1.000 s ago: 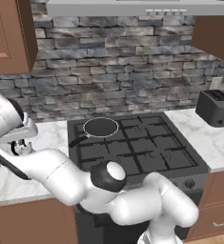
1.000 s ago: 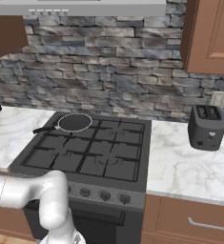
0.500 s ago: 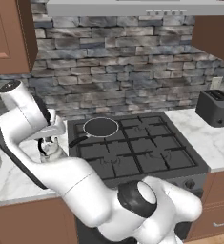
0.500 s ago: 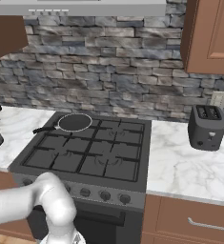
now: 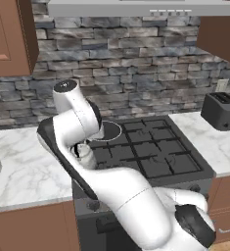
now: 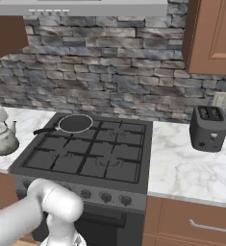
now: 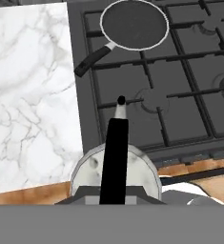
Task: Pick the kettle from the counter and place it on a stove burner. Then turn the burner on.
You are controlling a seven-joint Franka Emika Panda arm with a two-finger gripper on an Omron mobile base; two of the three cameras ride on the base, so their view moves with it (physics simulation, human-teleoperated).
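Hand view tells the story best right now: the kettle (image 7: 114,175) hangs right under the camera, its black handle running up the middle and its spout pointing at the front-left stove burner (image 7: 151,99), with the frying pan (image 7: 134,24) sitting on the back-left ring. Compared with a second ago the arm has swung a long way in from the far left of the counter (image 5: 23,169) toward the cooktop (image 6: 93,153), and the kettle has come along with it, so it's clearly off the marble and in transit. In the left base view the kettle (image 5: 85,156) now shows just at the stove's left edge, tucked under the wrist, where half a second back it was still out over the marble. To me that means the pick is done and the carry is nearly finished; it still has to get over the ring and be set down, and the knobs haven't been touched. As for the gripper (image 5: 82,147), I can't see the fingers in any shot, so how wide the jaws stand I can't tell, though the kettle hanging in the air says they've got it by the handle. Right base view adds something the others don't: the kettle (image 6: 4,139) seen side-on at the left edge, plus the knob row (image 6: 105,196) and the toaster (image 6: 208,129) well off to the right.
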